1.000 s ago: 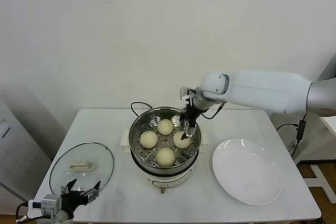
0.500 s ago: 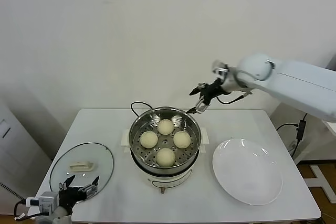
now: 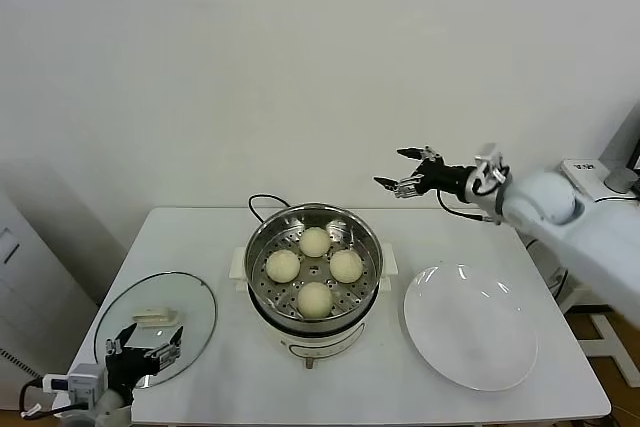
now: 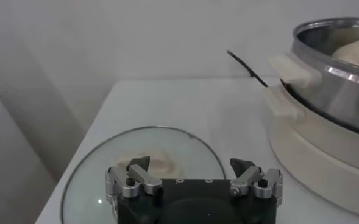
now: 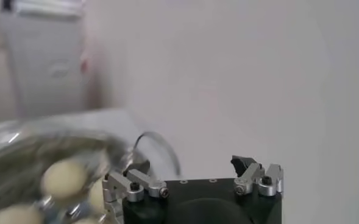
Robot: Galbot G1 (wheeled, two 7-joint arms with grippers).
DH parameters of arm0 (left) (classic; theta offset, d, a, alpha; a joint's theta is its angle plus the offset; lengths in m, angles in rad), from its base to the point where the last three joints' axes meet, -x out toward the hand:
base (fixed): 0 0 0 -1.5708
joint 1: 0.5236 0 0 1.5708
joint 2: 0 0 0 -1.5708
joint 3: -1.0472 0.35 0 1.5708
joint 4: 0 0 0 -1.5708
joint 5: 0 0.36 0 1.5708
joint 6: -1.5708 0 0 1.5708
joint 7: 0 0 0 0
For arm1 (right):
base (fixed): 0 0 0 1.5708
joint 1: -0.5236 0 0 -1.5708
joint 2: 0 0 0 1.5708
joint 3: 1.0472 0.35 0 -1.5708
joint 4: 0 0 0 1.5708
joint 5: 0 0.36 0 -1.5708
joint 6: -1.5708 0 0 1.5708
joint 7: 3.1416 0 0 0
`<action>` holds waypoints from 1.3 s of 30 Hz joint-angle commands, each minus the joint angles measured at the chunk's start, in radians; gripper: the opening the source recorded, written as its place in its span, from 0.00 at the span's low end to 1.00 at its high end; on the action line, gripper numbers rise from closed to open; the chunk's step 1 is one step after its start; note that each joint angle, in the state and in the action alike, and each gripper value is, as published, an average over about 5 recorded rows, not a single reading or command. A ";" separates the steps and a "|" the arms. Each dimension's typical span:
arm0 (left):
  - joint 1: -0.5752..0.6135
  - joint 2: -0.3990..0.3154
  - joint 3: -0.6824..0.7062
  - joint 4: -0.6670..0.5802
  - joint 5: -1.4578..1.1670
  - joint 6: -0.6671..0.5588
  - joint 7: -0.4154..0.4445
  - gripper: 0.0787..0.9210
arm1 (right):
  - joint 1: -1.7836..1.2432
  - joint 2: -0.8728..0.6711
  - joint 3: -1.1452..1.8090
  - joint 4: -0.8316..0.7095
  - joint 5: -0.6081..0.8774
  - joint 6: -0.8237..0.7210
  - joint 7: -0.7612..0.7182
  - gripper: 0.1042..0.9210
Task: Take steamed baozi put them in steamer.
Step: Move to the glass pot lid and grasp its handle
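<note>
White table (image 3: 200, 247) against a plain pale wall, steamer (image 3: 314, 277) at its centre: shiny steel pot on a white base, black cord (image 3: 262, 201) trailing behind it. Four steamed baozi (image 3: 315, 270) sit inside on the perforated tray, one to each side of the middle, close but apart. White plate (image 3: 471, 325) lies on the robot's right side of the steamer, nothing on it. Glass lid (image 3: 157, 322) with white handle lies flat on the left side, near the table's front edge. Right gripper (image 3: 403, 169) is raised in the air, above and to the right of the steamer, fingers spread wide, holding nothing. Left gripper (image 3: 143, 350) is low at the front-left edge over the lid's rim, jaws wide apart, nothing held.
</note>
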State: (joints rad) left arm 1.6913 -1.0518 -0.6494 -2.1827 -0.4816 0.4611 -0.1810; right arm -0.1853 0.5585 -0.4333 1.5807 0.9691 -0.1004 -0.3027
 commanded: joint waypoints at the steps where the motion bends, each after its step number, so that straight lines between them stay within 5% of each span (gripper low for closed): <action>1: 0.027 0.003 -0.001 0.011 0.198 -0.100 0.043 0.88 | -1.021 0.280 1.002 0.056 -0.259 0.169 0.166 0.88; 16: 0.070 0.027 -0.006 0.107 0.605 -0.290 0.081 0.88 | -1.232 0.520 1.152 0.057 -0.469 0.262 0.059 0.88; 25: 0.053 -0.002 -0.035 0.267 1.102 -0.464 0.074 0.88 | -1.214 0.551 1.143 0.040 -0.516 0.264 0.046 0.88; 39: -0.127 -0.073 -0.065 0.559 1.702 -0.744 -0.060 0.88 | -1.175 0.568 1.121 0.019 -0.538 0.248 0.055 0.88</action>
State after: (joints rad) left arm 1.6679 -1.0954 -0.7040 -1.8212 0.7424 -0.0849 -0.1569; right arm -1.3396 1.0981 0.6599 1.6035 0.4618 0.1397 -0.2462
